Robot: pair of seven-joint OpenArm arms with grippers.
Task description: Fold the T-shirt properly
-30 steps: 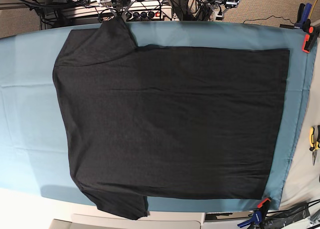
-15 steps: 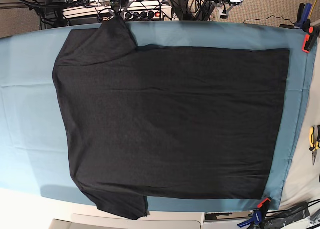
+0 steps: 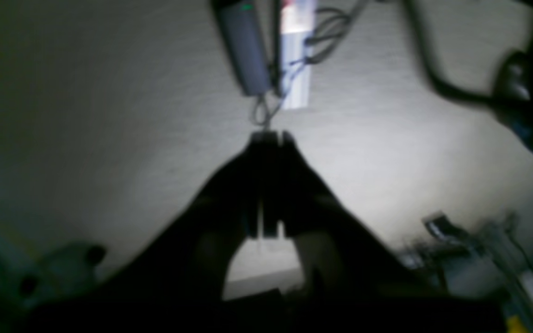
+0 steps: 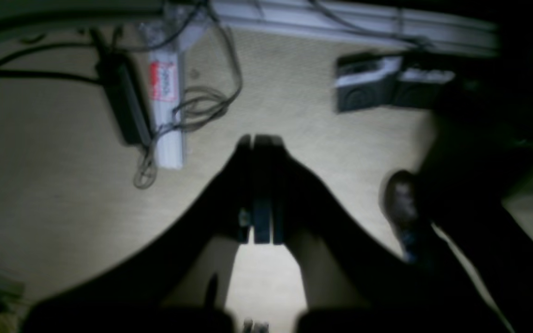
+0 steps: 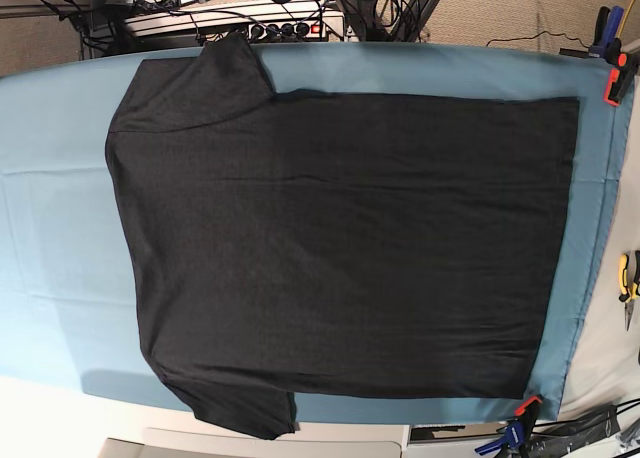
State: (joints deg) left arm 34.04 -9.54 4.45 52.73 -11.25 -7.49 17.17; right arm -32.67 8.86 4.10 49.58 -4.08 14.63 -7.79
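The black T-shirt (image 5: 340, 243) lies spread flat on the teal table cloth (image 5: 50, 228), plain side up. Its collar end points left and its hem runs down the right. One sleeve reaches the far edge (image 5: 215, 73), the other hangs at the near edge (image 5: 240, 408). Only the tips of my grippers show at the top edge of the base view. In the left wrist view my left gripper (image 3: 269, 136) is shut on nothing, above carpet. In the right wrist view my right gripper (image 4: 259, 138) is shut too, with nothing held, also over the floor.
Clamps pin the cloth at the right corners (image 5: 615, 78) (image 5: 525, 408). Yellow-handled pliers (image 5: 627, 278) lie off the right edge. Cables and a power strip (image 5: 285, 26) crowd the far side. Below the grippers lie cables and a power brick (image 4: 127, 111).
The shirt has not moved. The arm parts that showed at the top edge of the base view have drawn back almost out of sight.
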